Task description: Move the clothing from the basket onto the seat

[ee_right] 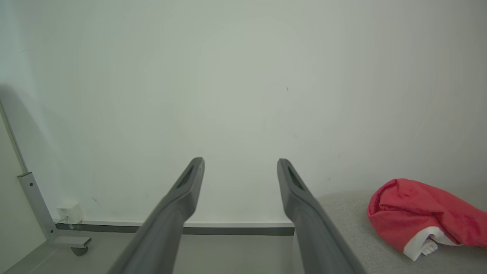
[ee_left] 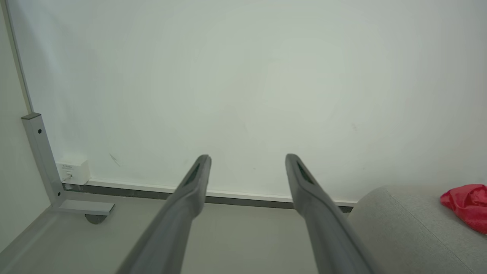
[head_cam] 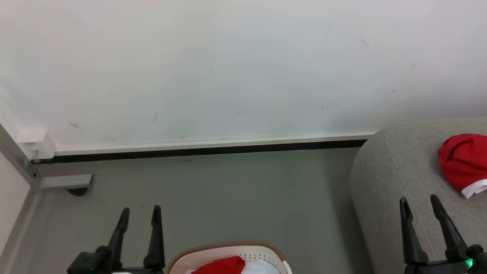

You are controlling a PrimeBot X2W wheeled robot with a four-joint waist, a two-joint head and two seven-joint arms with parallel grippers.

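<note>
A bunched red garment with a white band [head_cam: 463, 164] [ee_right: 422, 217] [ee_left: 468, 205] lies on the grey seat [head_cam: 395, 175] [ee_right: 350, 217] [ee_left: 395, 220] at the right. The basket [head_cam: 228, 254] pokes up at the bottom edge of the head view, holding more red clothing [head_cam: 222, 266] beside white fabric. My left gripper [head_cam: 140, 213] [ee_left: 247, 160] hangs open and empty left of the basket. My right gripper [head_cam: 420, 203] [ee_right: 240, 163] stands open and empty over the seat's front part, left of the garment.
A white wall with a dark skirting strip [head_cam: 205, 150] closes the far side. A grey metal frame with a caster [head_cam: 74, 186] and a white socket box [head_cam: 34, 146] sit in the left corner. Grey floor [head_cam: 228, 194] lies between basket and wall.
</note>
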